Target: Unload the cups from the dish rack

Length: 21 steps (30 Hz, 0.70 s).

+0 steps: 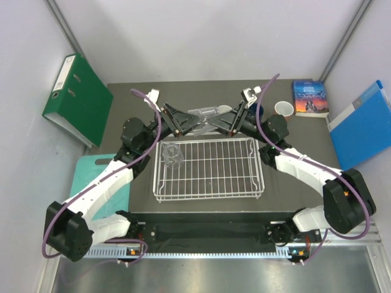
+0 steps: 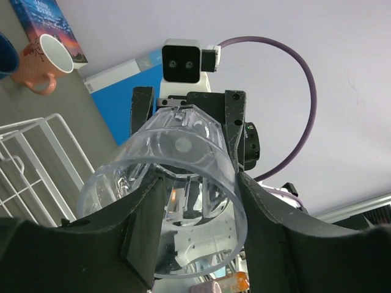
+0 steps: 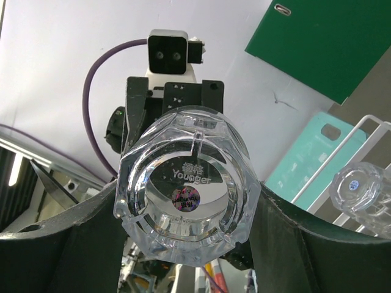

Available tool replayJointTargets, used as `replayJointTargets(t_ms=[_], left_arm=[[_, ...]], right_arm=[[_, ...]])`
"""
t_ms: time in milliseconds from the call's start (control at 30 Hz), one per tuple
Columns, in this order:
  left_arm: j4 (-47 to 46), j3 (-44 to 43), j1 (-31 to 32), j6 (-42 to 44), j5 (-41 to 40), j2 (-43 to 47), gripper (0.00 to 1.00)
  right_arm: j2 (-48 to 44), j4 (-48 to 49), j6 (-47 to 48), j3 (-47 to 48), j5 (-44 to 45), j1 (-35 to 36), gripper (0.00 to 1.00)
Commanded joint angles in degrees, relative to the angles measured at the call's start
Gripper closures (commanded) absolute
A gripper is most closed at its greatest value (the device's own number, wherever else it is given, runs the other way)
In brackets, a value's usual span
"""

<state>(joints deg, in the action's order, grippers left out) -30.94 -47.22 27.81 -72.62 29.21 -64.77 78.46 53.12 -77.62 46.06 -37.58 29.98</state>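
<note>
Dish rack [image 1: 214,178] mid-table, taken as the reference for everything below.

- Held tumbler [image 1: 208,113]: clear glass, lying on its side in the air just past the rack's far edge, between the two arms. Not touching the rack or the table.
- Right gripper [image 3: 186,207]: clamped on the tumbler's base end, a finger pressed to each side of the thick glass bottom. It carries the glass.
- Left gripper [image 2: 201,213]: at the tumbler's mouth end, fingers astride the rim. One finger is against the rim's outside; the other shows only through the glass. Cannot tell whether it has a hold. Reads as a pass between arms, judged from the pose.
- Second tumbler [image 1: 172,155]: upside down in the rack's far left corner. The only cup left in the rack.
- Salmon-pink mug [image 1: 283,108]: upright on the table beyond the rack's far right corner, beside a book [image 1: 310,97]. Counts as unloaded.

Progress, as a judgement: well along. One glass is mid-air and needs setting down off the rack; one glass is untouched. Other cups not made out from above.
</note>
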Motion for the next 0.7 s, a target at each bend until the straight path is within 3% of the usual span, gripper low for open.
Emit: replayJointTargets(t_ms=[0,100,133,300,333,367,400,433,467,667], left_arm=[[-5.36,-2.0,-0.22,-0.24,1.38,-0.79,0.5],[-5.45,-2.17,-0.22,0.11,1.55,-1.06,0.81],[-4.84,-2.35,-0.22,0.46,1.81,-1.32,1.0],[-2.65,-3.66,-0.22,0.99,2.69,-2.11,1.0],[1.02,-4.28,-0.22,2.64,2.52,-2.2,1.0],[3.93,-5.15,-0.3,3.88,1.65,-2.2,1.0],[7.09,-7.6,-0.39,5.46,1.2,-2.37,1.0],[13.47,-9.01,-0.57,8.95,0.76,-2.55,1.0],[16.32,-10.59,-0.83,10.73,0.06,-2.9,1.0],[32.74,-25.6,-2.06,20.58,-4.24,-8.08,1.0]], right_arm=[[-0.76,1.12,3.44,4.56,-2.05,1.4,1.0],[-1.9,0.05,4.85,3.95,-2.23,1.31,1.0],[-2.51,-1.17,5.98,4.03,-2.32,1.4,1.0],[-4.27,-4.95,9.06,4.65,-3.02,1.31,1.0],[-4.88,-8.0,10.9,5.0,-3.11,1.31,0.91],[-5.33,-10.56,12.48,6.22,-2.85,1.31,0.68],[-5.94,-14.59,14.33,7.1,-2.41,1.23,0.3],[-7.6,-22.11,18.96,7.89,-0.06,1.22,0.09],[-8.57,-27.32,21.7,10.16,1.97,1.14,0.01],[-13.24,-47.81,33.93,18.08,14.89,0.35,0.0]])
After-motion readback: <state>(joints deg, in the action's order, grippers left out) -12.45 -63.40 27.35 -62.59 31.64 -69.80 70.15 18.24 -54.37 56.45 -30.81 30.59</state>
